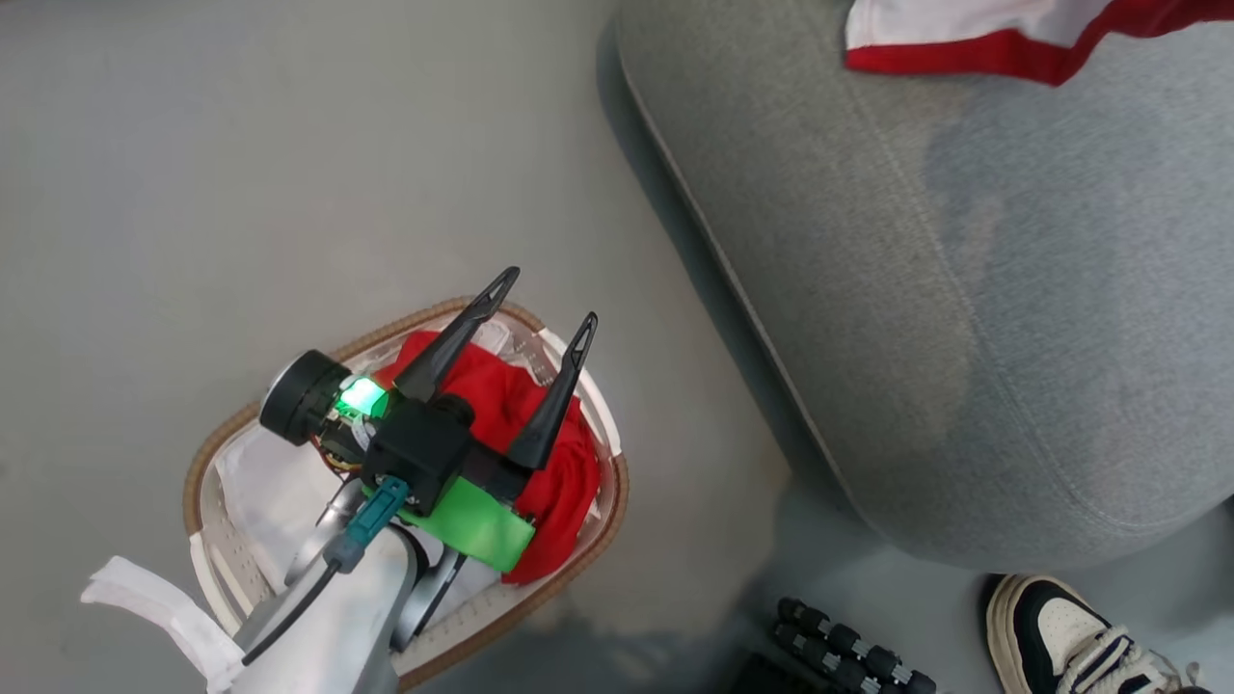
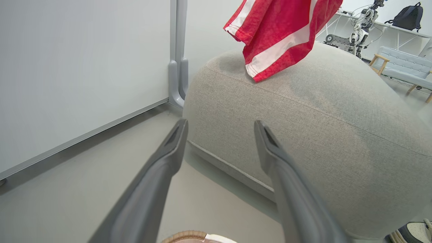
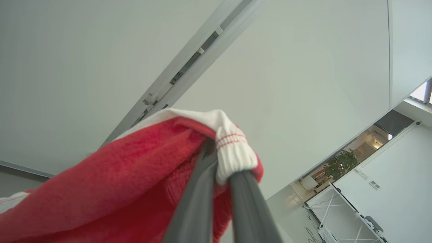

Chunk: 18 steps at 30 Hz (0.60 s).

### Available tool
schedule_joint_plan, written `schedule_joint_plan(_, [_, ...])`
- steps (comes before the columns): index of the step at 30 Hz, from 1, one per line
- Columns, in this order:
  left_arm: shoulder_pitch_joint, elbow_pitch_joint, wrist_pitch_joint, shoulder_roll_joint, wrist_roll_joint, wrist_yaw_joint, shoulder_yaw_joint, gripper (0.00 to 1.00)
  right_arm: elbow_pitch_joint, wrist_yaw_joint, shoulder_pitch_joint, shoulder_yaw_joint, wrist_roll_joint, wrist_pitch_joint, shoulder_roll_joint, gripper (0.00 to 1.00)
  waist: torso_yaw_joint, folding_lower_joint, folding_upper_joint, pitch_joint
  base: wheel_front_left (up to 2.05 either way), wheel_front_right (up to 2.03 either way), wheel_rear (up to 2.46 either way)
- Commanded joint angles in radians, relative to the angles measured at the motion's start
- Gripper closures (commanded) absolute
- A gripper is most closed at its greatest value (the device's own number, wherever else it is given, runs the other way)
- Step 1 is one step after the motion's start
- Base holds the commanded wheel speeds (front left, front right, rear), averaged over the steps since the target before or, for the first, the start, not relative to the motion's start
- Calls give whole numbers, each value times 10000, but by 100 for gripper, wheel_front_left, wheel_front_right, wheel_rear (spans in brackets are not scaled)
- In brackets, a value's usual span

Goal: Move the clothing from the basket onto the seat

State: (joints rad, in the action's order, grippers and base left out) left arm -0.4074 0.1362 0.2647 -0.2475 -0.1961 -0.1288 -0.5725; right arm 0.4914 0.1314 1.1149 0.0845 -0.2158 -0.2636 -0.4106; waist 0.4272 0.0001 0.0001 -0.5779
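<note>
At the lower left of the head view, the left hand spreads wide above the basket, where the plain red garment lies. The right hand is clamped on the red-and-white garment, which hangs over the grey seat at the upper right.

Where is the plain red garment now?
Head view, lower left: the plain red garment lies in the basket, beneath the open left gripper.

The left gripper, two long dark fingers on a pale silver forearm, stands spread wide and empty. The right gripper presses its fingers together, pinching red-and-white fabric clothing.
</note>
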Motion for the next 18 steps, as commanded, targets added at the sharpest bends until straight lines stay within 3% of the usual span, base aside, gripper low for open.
schedule_joint_plan(1, [-241,-63,-5,-158,-47,-28,20,0,247,-14,255,329,-195,-14,-26,100,-550,-1,-1,-875,0,0,0])
schedule_joint_plan(6, [-476,-120,-5,-266,-34,-28,-50,0,1017,-14,262,1644,-864,-9,317,100,-779,-1,-1,-1365,0,0,0])
schedule_joint_plan(18, [-513,252,-5,-188,-122,-28,101,0,2075,-14,-2201,4725,-1910,-11,1502,100,-1017,-1,-1,-1204,0,0,0])
